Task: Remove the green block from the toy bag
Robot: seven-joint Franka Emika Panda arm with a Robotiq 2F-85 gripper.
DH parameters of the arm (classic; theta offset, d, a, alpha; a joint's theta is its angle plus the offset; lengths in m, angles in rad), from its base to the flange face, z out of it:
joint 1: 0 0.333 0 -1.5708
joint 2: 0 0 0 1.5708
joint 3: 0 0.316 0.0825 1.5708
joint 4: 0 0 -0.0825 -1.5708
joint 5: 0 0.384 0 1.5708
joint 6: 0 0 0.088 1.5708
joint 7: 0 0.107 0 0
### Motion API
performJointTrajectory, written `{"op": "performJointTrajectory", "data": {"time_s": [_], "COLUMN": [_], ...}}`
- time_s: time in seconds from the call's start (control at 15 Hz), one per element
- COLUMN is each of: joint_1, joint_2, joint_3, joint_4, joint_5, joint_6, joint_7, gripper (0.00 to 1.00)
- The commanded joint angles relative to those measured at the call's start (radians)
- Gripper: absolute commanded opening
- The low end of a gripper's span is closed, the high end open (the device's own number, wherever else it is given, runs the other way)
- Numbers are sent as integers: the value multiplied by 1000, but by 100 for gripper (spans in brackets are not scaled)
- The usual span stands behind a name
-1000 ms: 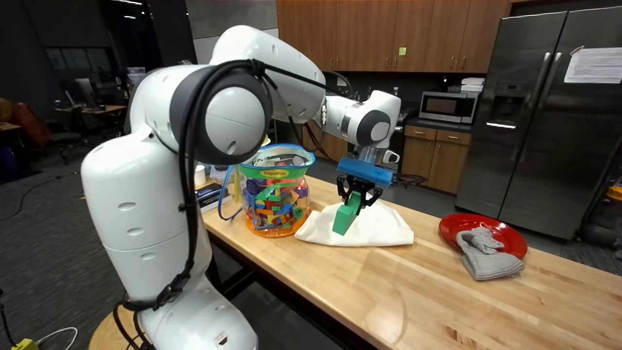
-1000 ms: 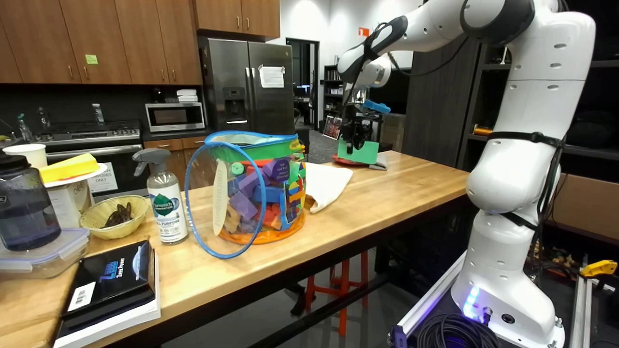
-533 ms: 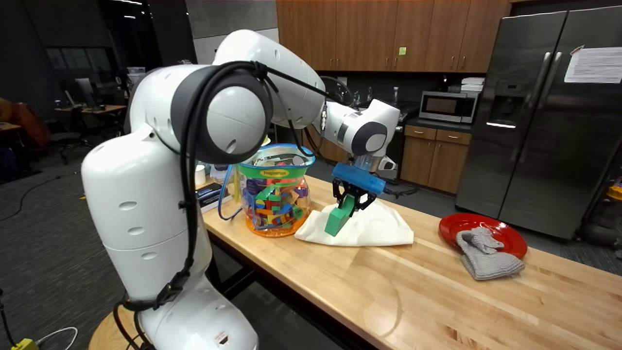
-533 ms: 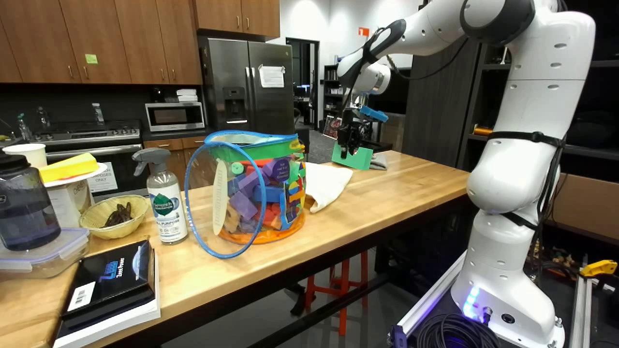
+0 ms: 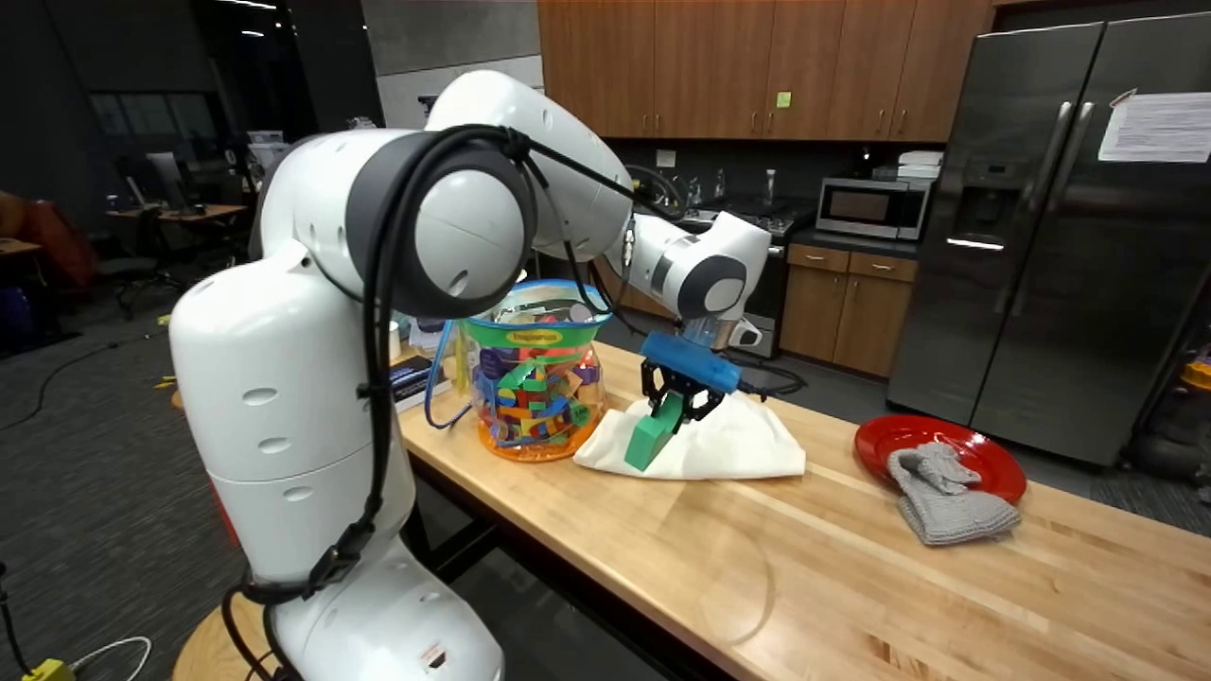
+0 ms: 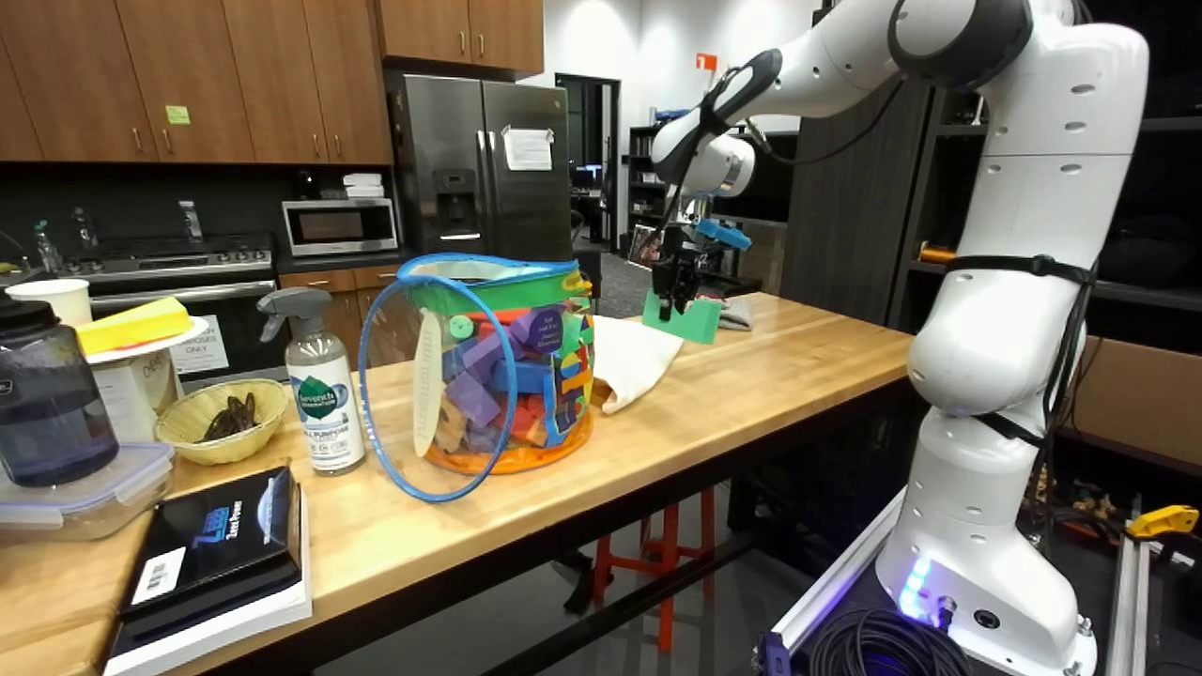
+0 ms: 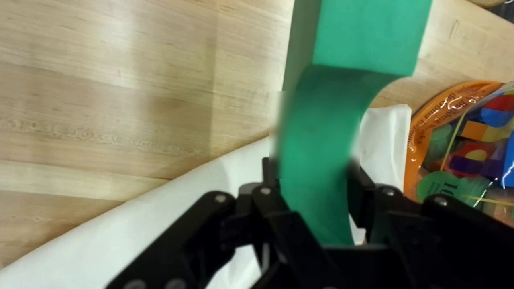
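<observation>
The green block (image 7: 325, 132) is grasped by the pincer (image 7: 313, 174), which is clenched on two opposite sides of it. It is held at a slant, fully outside the toy bag (image 5: 535, 337), with an open gap left between the two. In the wrist view its far end is seen past the edge of the white cloth (image 7: 132, 237), against bare wood of the counter (image 7: 100, 100); whether anything beneath is touched cannot be told.

The bag is stood upright just beside the cloth, and a narrow strip of wood is left between its orange base (image 5: 530, 454) and the counter's long edge. In an exterior view its blue-edged flap (image 6: 394, 347) is seen hung down, with a spray bottle (image 6: 324, 413) placed nearby. The widest open room is offered between the cloth and the red plate (image 5: 880, 440), and from there out to the long edge. The plate itself is set by the opposite edge. The plate's rim is overlapped by a grey towel (image 5: 956, 515), whose lower part is laid on the wood.
</observation>
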Motion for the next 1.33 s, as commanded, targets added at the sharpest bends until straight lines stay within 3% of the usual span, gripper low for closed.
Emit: {"op": "performJointTrajectory", "data": {"time_s": [0.0, 0.6, 1.0, 1.07, 1.13, 1.2, 1.27], "joint_1": [14, 26, 24, 23, 22, 20, 20], "joint_2": [21, 83, 104, 106, 108, 107, 109], "joint_3": [-7, 1, 4, 3, 2, 4, 4], "joint_4": [-10, -5, -6, -7, -7, -8, -8], "joint_5": [-44, -214, -235, -230, -231, -215, -215], "joint_6": [2, -4, 11, 17, 21, 5, 9], "joint_7": [5, 34, 40, 35, 36, 22, 22], "gripper": [17, 17, 17, 61, 68, 48, 54]}}
